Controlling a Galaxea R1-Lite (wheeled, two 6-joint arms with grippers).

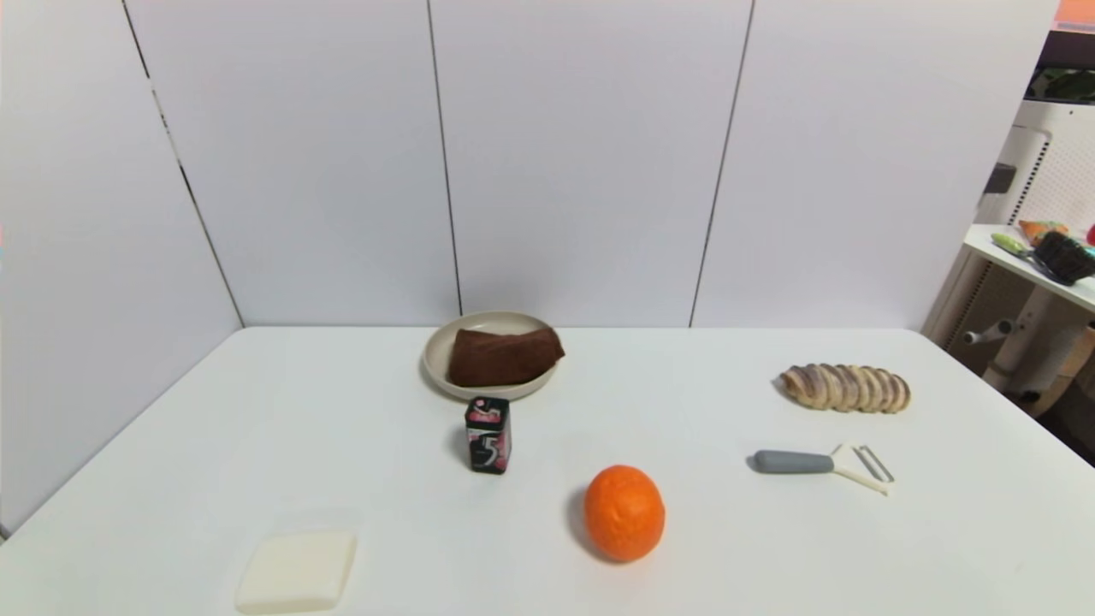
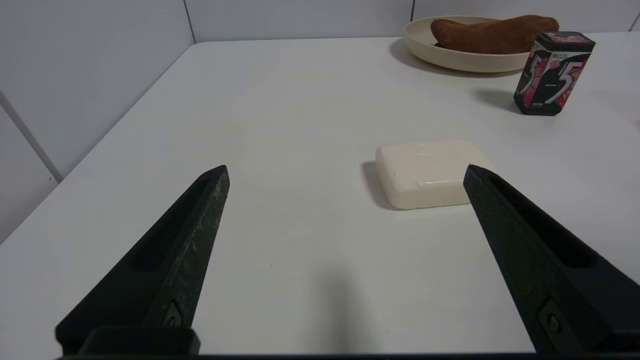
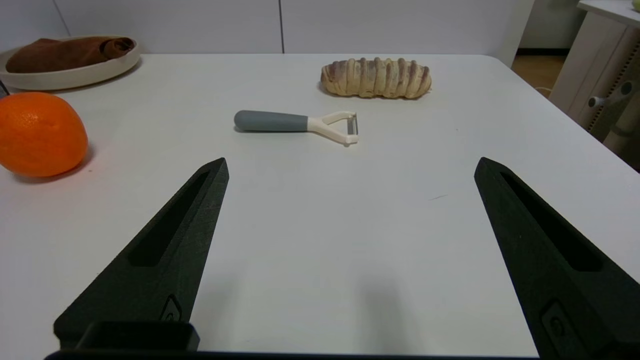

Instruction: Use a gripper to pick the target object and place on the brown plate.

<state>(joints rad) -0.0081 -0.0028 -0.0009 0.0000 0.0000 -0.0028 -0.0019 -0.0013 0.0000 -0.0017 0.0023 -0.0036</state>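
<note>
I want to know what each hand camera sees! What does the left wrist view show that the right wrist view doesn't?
Only the left wrist view shows the cream block and the gum box, past the open left gripper. Only the right wrist view shows the orange, the peeler and the bread loaf, past the open right gripper. Both show the brown towel lying on the plate.
</note>
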